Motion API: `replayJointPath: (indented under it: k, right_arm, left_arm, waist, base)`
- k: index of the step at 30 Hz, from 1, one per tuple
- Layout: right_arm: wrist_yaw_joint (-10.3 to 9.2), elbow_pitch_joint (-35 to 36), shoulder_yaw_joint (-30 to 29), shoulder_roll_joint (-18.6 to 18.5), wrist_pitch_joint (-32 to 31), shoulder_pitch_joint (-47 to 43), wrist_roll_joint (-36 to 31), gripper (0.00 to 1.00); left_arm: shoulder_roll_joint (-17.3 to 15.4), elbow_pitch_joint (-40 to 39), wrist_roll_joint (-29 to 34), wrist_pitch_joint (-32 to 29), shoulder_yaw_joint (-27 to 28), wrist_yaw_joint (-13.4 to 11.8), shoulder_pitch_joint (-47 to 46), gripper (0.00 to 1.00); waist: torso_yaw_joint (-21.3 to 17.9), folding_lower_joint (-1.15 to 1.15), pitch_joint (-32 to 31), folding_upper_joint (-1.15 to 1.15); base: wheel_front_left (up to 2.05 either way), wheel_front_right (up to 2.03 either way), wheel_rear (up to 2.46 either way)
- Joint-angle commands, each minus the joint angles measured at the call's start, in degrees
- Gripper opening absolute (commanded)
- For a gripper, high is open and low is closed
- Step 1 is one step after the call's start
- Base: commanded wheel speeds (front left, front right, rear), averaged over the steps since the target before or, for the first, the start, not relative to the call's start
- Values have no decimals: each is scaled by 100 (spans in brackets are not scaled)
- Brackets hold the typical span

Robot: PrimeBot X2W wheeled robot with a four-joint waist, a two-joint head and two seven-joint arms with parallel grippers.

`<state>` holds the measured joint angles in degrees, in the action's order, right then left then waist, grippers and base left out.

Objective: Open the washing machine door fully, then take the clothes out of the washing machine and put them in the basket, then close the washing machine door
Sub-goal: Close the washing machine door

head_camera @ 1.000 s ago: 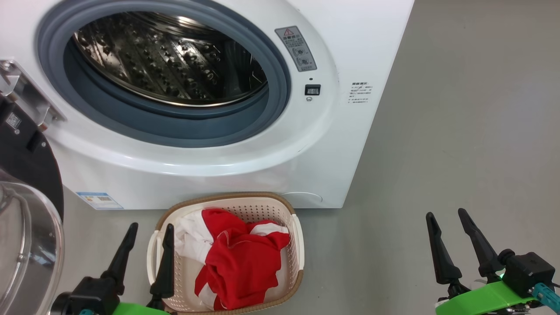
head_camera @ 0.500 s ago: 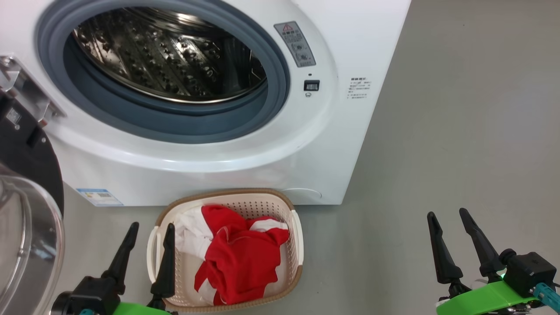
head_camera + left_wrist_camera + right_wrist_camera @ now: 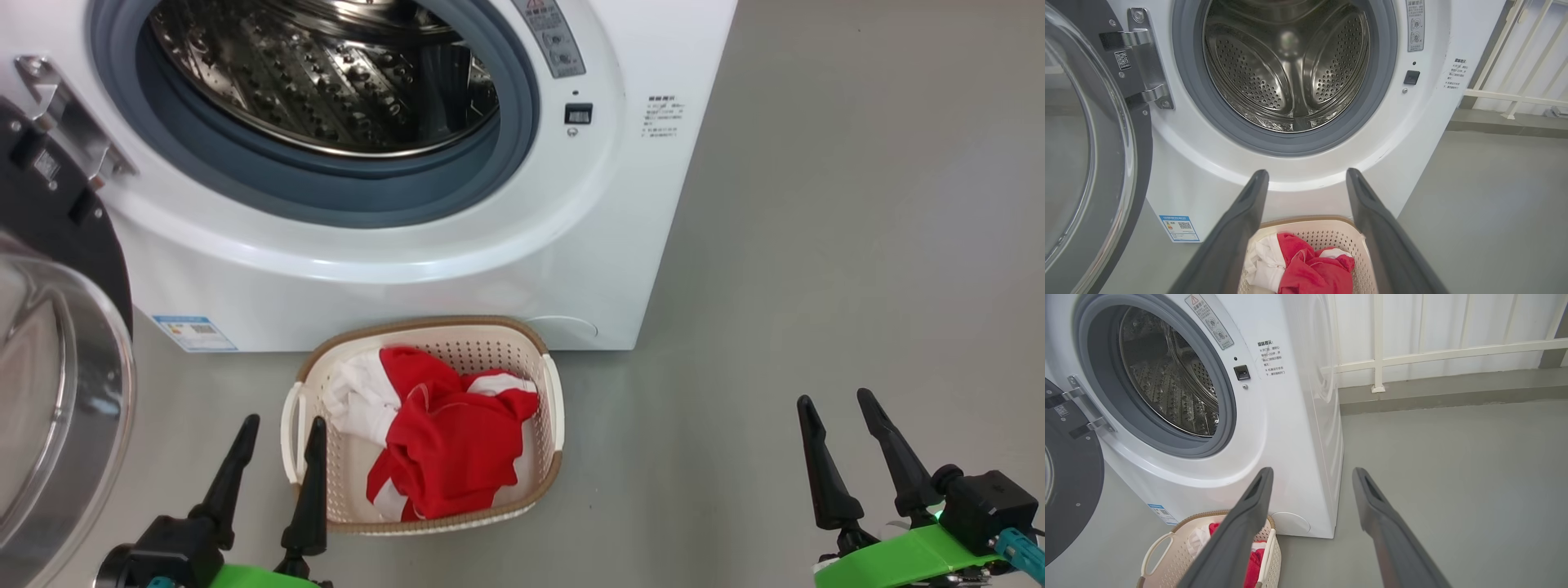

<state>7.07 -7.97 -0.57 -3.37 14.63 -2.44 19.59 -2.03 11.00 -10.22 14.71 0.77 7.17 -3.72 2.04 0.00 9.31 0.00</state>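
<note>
The white washing machine stands ahead, its steel drum showing no fabric inside. The washing machine door hangs swung wide at the left, black rim and clear bowl facing me. On the floor against the machine sits the basket with the red and white clothes heaped in it. My left gripper is open at the basket's near left corner, holding nothing. My right gripper is open over bare floor, well right of the basket. The left wrist view shows the drum and clothes.
Grey floor spreads to the right of the machine. A white railing runs along the wall behind it. The open door takes up the space left of the basket.
The head view has shifted, so the machine and basket sit higher in the picture. Both grippers stay open and hold the same places in the view.
</note>
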Motion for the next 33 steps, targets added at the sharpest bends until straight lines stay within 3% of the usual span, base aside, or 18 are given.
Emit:
replayJointPath:
  k: [1, 23, 33]
  right_arm:
    - [42, 143, 155, -60, 37, 3, -28, 100]
    - [42, 135, 184, -56, 37, -36, -25, 100]
    - [42, 86, 328, -141, 37, -63, -21, 100]
  left_arm:
    - [-85, -164, -32, 29, 170, 17, -61, 100]
    - [-85, -103, -46, 29, 137, 25, -62, 100]
    - [-85, -14, -228, 29, -12, -117, -45, 100]
  waist:
    - [-1, 0, -5, 0]
    - [22, 0, -59, 0]
    - [584, 0, -157, 0]
  base:
    - [-101, 101, 0]
    - [-19, 19, 0]
    - [0, 0, 0]
